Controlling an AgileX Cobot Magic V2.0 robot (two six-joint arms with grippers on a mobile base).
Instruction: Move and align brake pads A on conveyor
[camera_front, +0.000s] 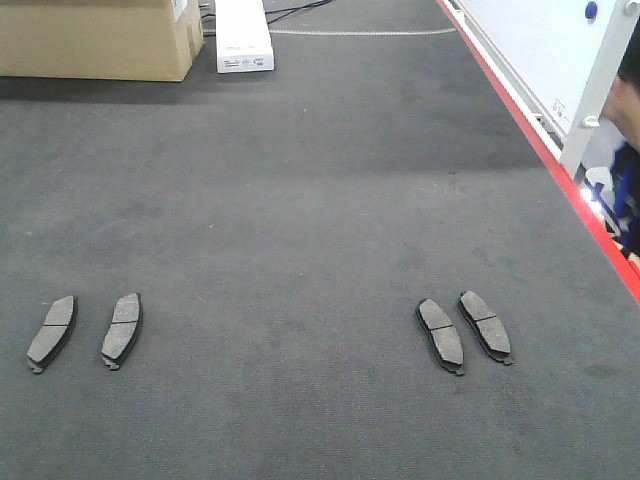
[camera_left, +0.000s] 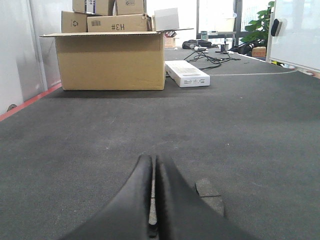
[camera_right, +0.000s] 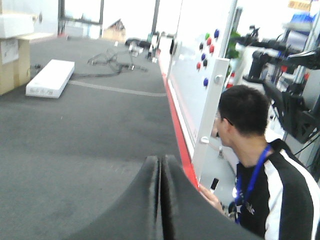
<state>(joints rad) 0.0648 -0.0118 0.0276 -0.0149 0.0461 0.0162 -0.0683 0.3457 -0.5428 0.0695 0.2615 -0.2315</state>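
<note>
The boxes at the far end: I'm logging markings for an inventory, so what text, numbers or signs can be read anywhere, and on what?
"#H3": on the small cardboard box stacked on the big open carton.
Recycling symbol: on the box to its left.
White flat box: print too small to read.
Label on the top box: blurred.

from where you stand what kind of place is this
Probably a robotics lab or workshop test area, not a live factory line: brake pads laid out on a wide conveyor, cardboard boxes stacked at its far end, and a whiteboard with magnets beside it.
</note>
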